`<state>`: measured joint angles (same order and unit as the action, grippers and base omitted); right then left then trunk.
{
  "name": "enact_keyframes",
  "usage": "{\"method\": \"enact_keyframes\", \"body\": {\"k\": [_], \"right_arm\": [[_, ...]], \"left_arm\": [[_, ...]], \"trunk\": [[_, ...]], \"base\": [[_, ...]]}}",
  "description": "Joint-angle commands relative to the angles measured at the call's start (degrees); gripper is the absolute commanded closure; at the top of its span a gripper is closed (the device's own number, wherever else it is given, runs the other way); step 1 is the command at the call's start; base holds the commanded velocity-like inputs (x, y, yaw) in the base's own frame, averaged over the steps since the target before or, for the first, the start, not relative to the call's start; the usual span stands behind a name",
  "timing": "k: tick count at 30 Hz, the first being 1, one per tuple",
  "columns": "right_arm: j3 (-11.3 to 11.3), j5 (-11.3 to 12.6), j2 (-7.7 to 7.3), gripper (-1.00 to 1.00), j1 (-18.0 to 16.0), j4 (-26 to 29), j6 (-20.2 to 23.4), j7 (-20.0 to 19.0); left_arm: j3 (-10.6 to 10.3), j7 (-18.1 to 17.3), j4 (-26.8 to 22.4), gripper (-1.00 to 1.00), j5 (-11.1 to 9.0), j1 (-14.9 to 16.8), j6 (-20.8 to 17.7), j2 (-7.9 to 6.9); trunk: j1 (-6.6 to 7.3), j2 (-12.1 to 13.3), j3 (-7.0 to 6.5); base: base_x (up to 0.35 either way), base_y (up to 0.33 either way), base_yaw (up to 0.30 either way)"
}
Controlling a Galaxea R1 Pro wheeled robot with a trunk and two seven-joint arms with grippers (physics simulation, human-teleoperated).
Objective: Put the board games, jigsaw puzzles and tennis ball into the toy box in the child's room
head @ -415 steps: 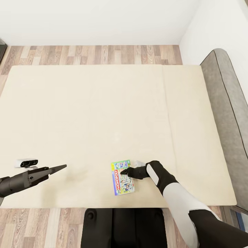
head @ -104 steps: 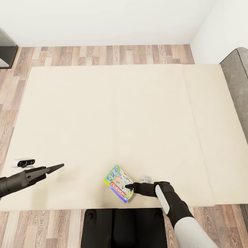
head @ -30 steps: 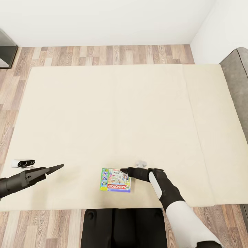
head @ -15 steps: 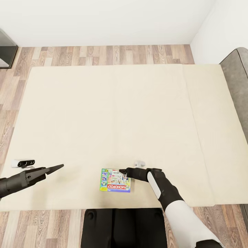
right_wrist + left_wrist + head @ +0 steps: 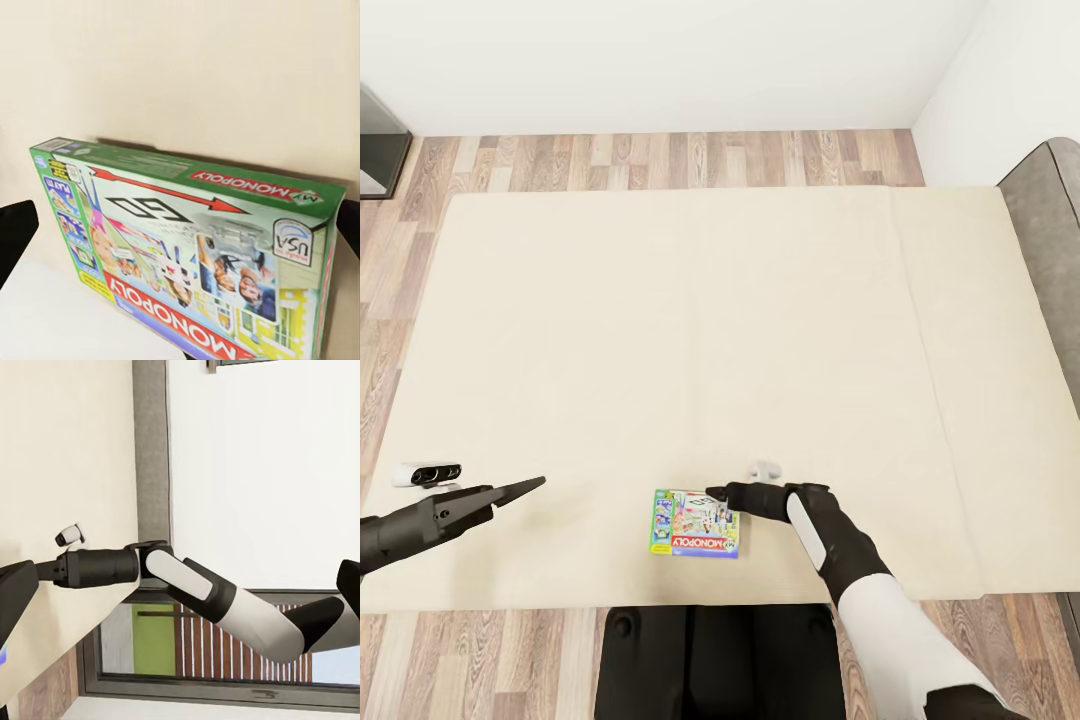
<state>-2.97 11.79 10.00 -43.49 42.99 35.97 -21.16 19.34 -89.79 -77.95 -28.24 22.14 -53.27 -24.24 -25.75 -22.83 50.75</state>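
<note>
Right gripper (image 5: 712, 495): low over the bed, its tips at the right edge of the Monopoly box (image 5: 696, 522). In the right wrist view a dark finger (image 5: 16, 229) shows at either side of the box with room to spare, so the jaws stand apart and grip nothing.
Left gripper (image 5: 530, 486): held out over bare mattress well to the left of the box; I cannot tell whether its fingers are together or apart.
Box position: flat on the beige bed (image 5: 690, 330), close to the near edge, just in front of the robot's base.
Risk: the box is thin and lies flush on a soft surface. Closing from above may only skate over the lid or push the box along. A shallow bite at one corner could let it swing or drop on the lift.
Box look: green-bordered lid (image 5: 187, 255), red strip reading MONOPOLY, cartoon figures, a red arrow with GO.
</note>
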Motion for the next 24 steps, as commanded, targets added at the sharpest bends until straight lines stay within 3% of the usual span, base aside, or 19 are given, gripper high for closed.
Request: {"method": "enact_keyframes", "body": {"k": [1,24], "right_arm": [[-0.01,0.26,0.0,-1.0,-0.03,0.03,0.33,0.06],[-0.26,0.16,0.0,-1.0,0.05,-0.09,0.72,0.0]], "left_arm": [[-0.01,-0.21,-0.01,-1.0,0.02,0.01,-0.61,-0.02],[0.0,-0.21,-0.01,-1.0,0.02,0.01,-0.61,-0.02]], "trunk": [[-0.03,-0.09,0.06],[-0.03,-0.09,0.06]], "base": [[0.0,0.0,0.0],[0.0,0.0,0.0]]}}
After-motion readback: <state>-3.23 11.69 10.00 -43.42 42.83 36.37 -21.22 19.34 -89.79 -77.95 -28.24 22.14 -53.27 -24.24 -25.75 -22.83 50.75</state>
